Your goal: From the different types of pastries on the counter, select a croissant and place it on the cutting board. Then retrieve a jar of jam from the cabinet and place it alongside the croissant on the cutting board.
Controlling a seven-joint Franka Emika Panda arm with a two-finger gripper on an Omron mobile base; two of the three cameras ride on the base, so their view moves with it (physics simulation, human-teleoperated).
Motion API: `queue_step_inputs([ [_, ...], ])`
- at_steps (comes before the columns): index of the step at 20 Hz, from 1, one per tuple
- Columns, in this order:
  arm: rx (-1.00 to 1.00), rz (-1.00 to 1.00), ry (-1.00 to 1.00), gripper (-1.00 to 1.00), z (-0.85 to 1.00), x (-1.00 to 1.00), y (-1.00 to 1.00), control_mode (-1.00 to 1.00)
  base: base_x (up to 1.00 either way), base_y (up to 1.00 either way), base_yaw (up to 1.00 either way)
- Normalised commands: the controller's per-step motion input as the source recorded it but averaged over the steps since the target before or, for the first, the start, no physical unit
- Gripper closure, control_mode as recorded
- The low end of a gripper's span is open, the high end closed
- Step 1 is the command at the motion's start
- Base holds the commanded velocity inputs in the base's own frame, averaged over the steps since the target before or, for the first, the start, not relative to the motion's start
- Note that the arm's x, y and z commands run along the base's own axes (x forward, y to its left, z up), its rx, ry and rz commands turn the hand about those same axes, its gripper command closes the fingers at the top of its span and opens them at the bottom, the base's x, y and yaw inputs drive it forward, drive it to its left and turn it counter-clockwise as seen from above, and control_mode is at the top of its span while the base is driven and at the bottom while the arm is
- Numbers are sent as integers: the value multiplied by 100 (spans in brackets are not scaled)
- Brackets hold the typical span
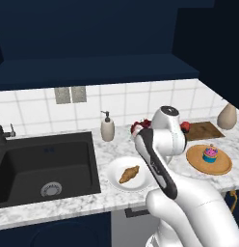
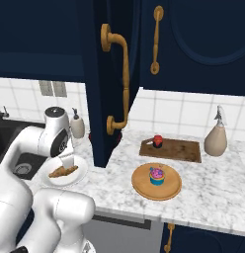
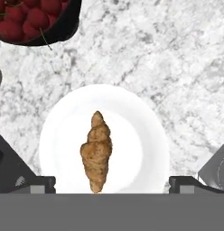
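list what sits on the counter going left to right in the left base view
sink → soap dispenser → white plate with the croissant → round wooden disc with the cupcake → tan bottle

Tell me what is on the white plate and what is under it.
The white plate holds one croissant, lying at its middle with bare rim all round. The plate rests on the marble counter; the patch of counter directly beneath is covered by the plate and cannot be seen.
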Motion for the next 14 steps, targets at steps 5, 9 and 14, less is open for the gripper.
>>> queue_step_inputs([
  [5,2,17,21,-100,-13,3,44,-100,0,0,0],
  [9,0,7,17,-100,-29,33,57,-100,0,0,0],
  [14,-4,1,2,-100,-4,44,27,-100,0,0,0],
])
